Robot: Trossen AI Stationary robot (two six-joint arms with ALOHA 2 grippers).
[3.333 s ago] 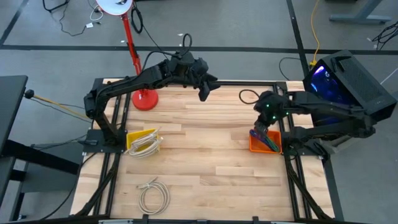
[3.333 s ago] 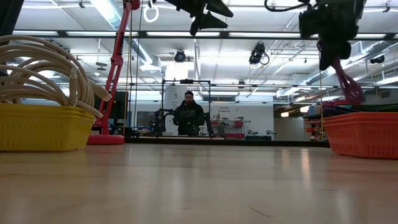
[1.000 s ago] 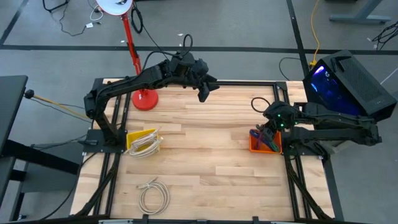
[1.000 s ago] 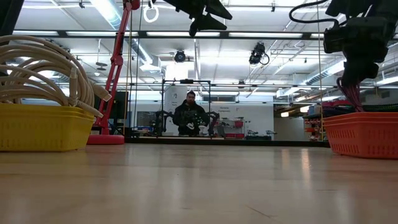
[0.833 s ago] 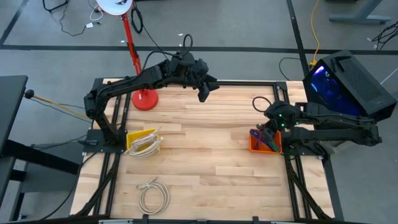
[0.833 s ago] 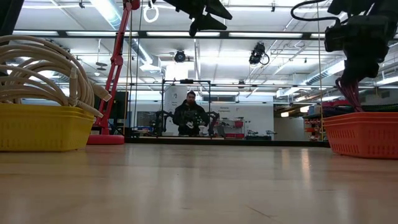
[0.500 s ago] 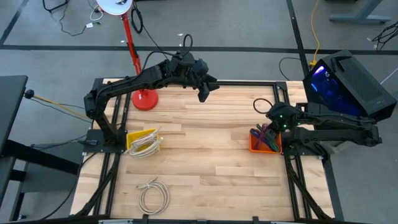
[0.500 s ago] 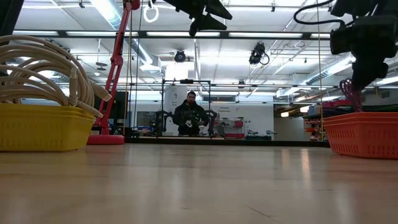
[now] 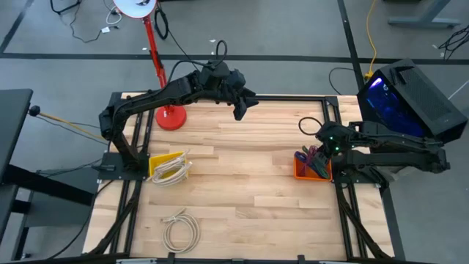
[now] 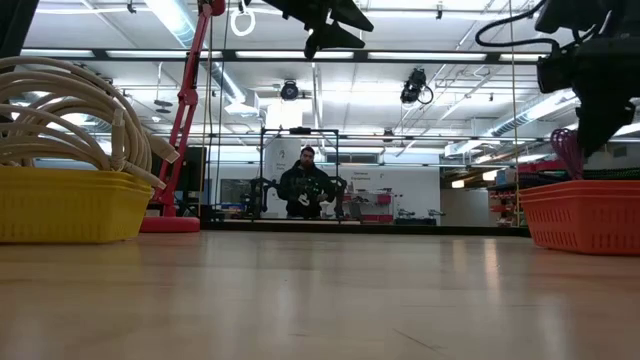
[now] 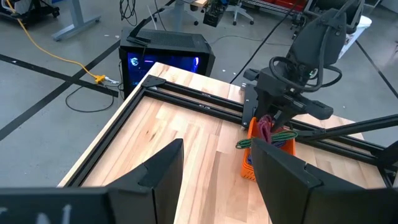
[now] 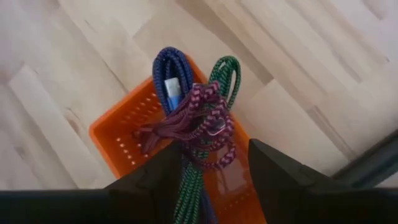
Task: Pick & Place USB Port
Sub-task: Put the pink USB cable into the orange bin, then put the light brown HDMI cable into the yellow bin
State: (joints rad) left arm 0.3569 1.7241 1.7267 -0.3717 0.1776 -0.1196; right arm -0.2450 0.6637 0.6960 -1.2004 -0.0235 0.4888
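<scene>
Maroon cable (image 12: pixel 199 127) now released into the orange basket (image 12: pixel 118 140).
Right gripper (image 12: pixel 208 163) has spread its fingers just above, letting go, so this placement looks finished; farther off, the left gripper (image 9: pixel 240 105) hangs open over the table's far edge.

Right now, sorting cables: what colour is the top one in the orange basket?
Maroon cable, clearest in the right wrist view.
</scene>
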